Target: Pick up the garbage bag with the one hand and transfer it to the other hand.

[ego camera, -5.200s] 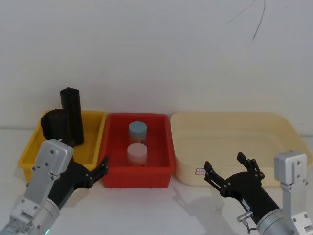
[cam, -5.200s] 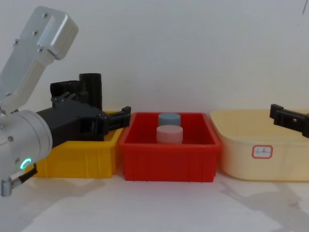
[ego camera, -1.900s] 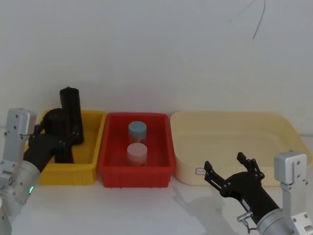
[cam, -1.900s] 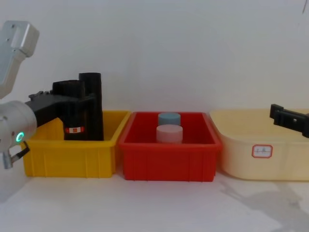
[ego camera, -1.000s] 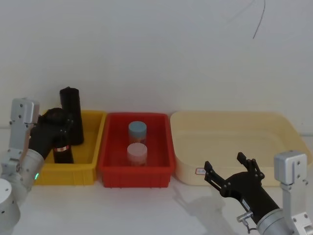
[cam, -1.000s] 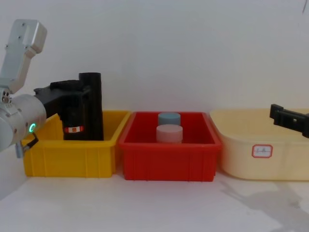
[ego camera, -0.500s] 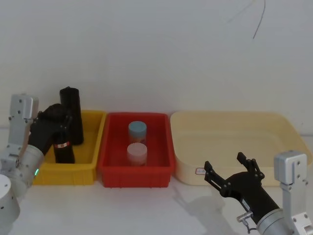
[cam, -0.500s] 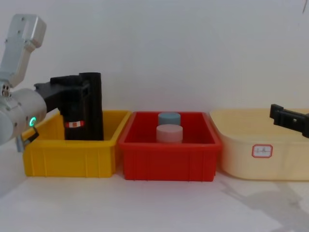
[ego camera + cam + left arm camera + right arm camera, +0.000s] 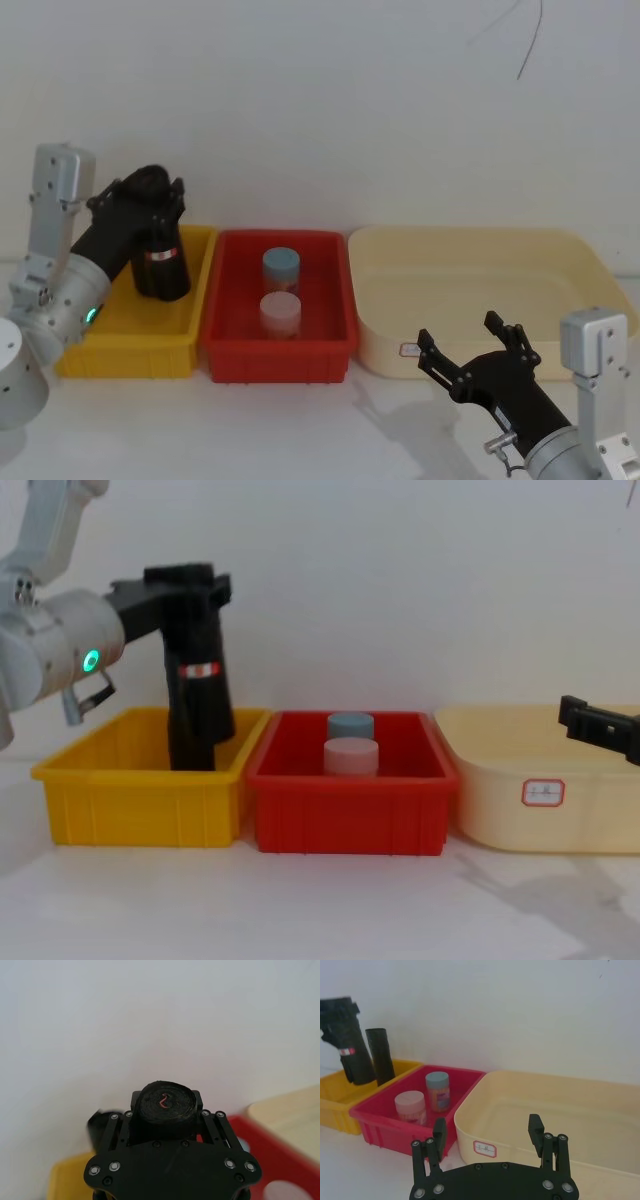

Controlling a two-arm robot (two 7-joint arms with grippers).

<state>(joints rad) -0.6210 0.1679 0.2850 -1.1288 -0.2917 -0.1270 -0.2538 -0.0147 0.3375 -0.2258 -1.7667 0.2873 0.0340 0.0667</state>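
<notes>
Left jaws clamp tall black garbage bag (image 9: 200, 695), red-and-white band around it.

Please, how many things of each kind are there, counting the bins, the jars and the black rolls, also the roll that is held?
Bins: 3 (yellow bin, red bin, cream bin)
Jars: 2 (blue-lidded jar, pink-lidded jar)
Black rolls: 2 (garbage bag roll held in the left claw, plain roll standing in the yellow bin)
Total: 7
</notes>
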